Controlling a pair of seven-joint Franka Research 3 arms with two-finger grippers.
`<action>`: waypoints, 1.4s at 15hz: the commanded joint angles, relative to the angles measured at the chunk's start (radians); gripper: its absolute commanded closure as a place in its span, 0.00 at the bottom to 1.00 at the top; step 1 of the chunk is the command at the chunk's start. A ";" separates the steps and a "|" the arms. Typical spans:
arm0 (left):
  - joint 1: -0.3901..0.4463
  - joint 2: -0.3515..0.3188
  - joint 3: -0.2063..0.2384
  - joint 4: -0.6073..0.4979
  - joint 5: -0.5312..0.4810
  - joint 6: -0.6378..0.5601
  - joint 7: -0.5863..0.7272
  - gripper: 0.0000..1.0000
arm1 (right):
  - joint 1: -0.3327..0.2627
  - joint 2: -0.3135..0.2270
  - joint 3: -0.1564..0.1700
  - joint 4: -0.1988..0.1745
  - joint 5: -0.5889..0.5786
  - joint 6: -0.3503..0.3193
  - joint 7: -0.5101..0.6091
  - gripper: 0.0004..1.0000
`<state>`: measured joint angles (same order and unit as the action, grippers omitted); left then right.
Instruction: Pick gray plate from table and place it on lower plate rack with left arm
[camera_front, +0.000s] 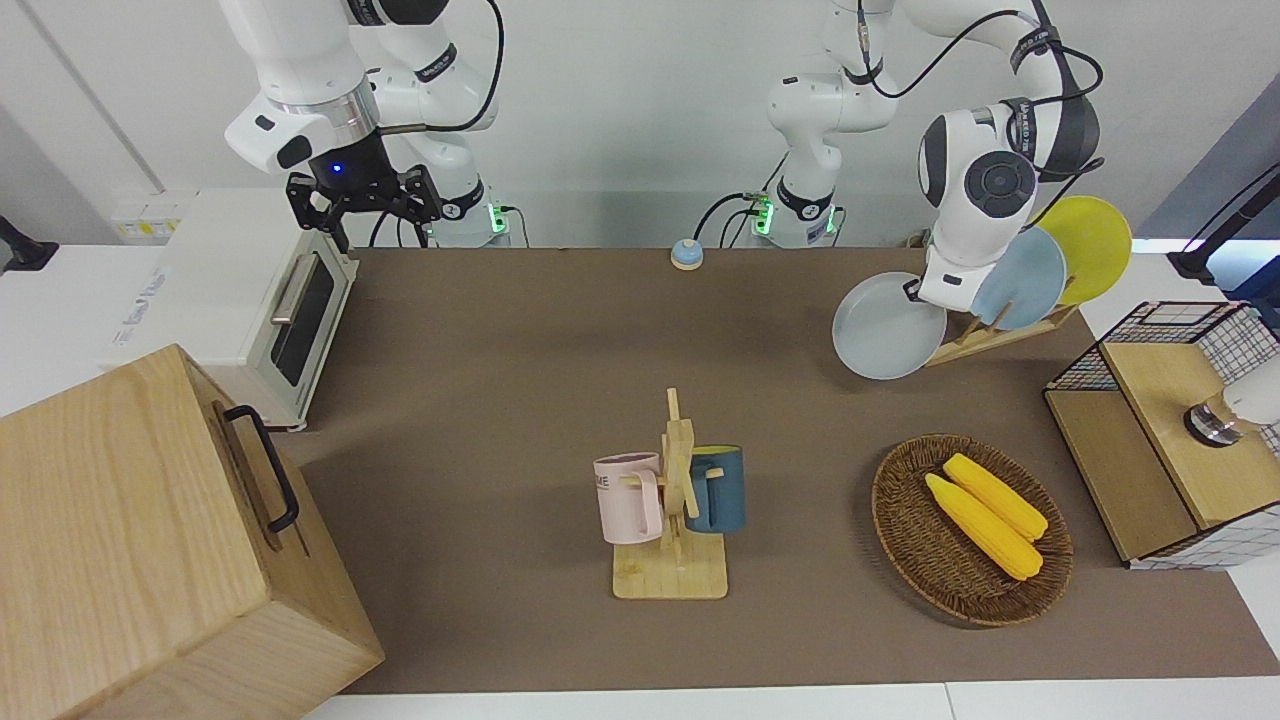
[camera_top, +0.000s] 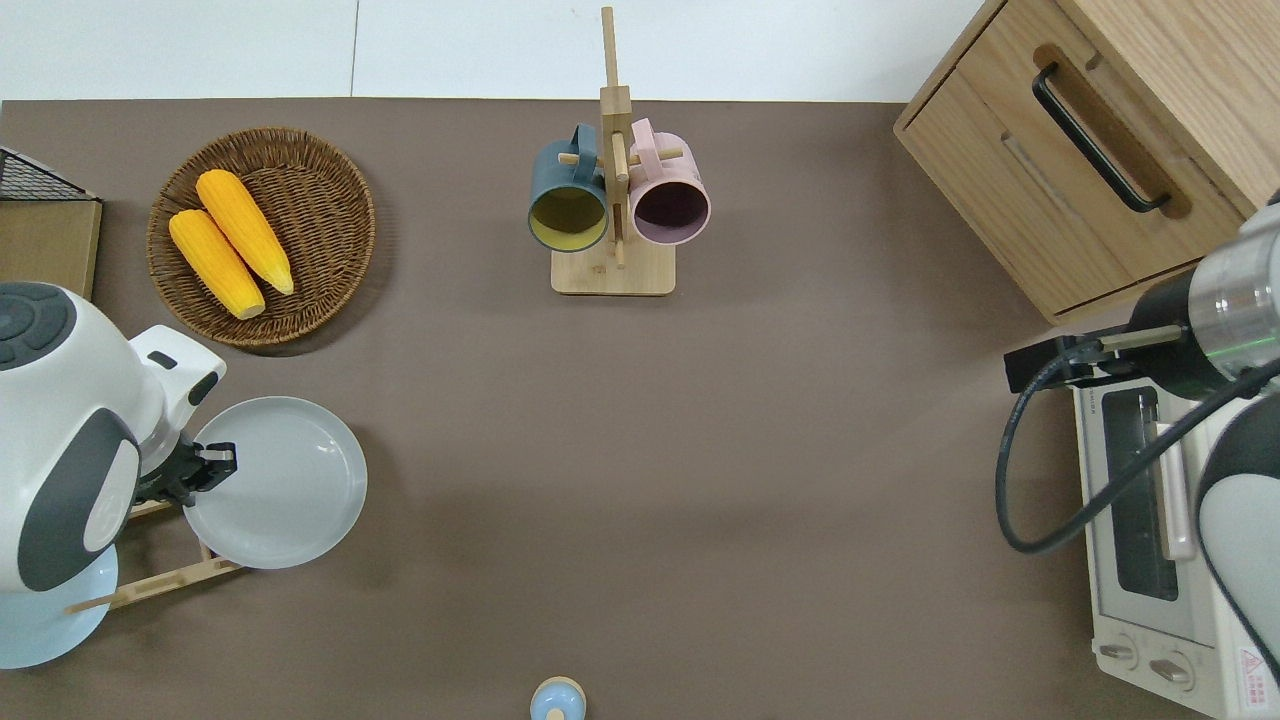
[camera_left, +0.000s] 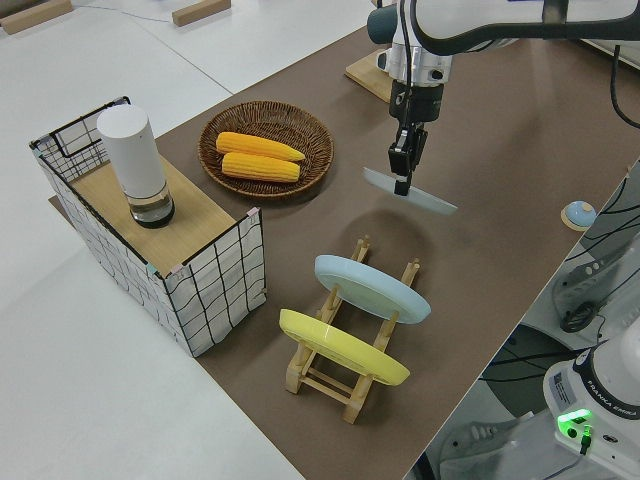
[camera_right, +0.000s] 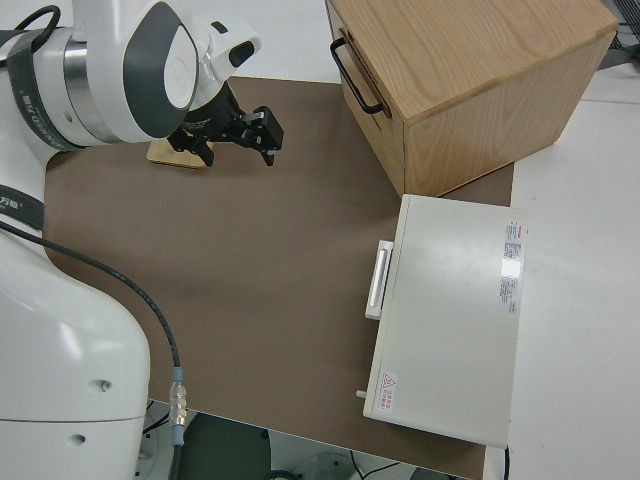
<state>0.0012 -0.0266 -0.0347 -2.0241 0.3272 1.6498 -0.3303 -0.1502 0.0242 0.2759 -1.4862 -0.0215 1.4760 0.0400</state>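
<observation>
the left pincer (camera_left: 402, 183) is closed on the rim of the gray plate (camera_top: 275, 482), its fingers pinching the edge nearest the arm, and it holds the plate up off the worktop (camera_top: 700, 450). in the side view, upper middle of the frame, the plate hangs tilted, its gripped edge higher and its free edge dipping toward the lower right of the frame. from overhead, at the lower left of the frame, the plate shows its hollow face upward and reads as nearly a full circle; being round, it has no long axis to speak of. it hangs over the open end of the lower plate rack (camera_left: 345, 375), and i cannot tell whether it touches the rails. the rack carries a light blue plate (camera_left: 372, 288) and a yellow plate (camera_left: 343, 347), both leaning in slots. in the overhead view the left arm's body covers most of the rack and the plates on it. the right pincer (camera_front: 362, 200) is parked with its fingers spread apart.
</observation>
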 joint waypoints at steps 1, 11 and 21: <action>-0.015 -0.004 -0.014 0.013 0.131 -0.100 -0.027 1.00 | -0.019 -0.003 0.017 0.009 -0.001 -0.014 0.012 0.02; -0.015 -0.010 -0.045 0.038 0.352 -0.286 -0.044 1.00 | -0.019 -0.003 0.017 0.009 -0.001 -0.014 0.012 0.02; -0.013 0.054 -0.047 0.021 0.463 -0.303 -0.189 1.00 | -0.019 -0.003 0.017 0.009 -0.001 -0.014 0.012 0.02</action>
<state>-0.0066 -0.0047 -0.0780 -1.9975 0.7634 1.3637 -0.4485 -0.1502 0.0242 0.2759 -1.4862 -0.0215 1.4760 0.0400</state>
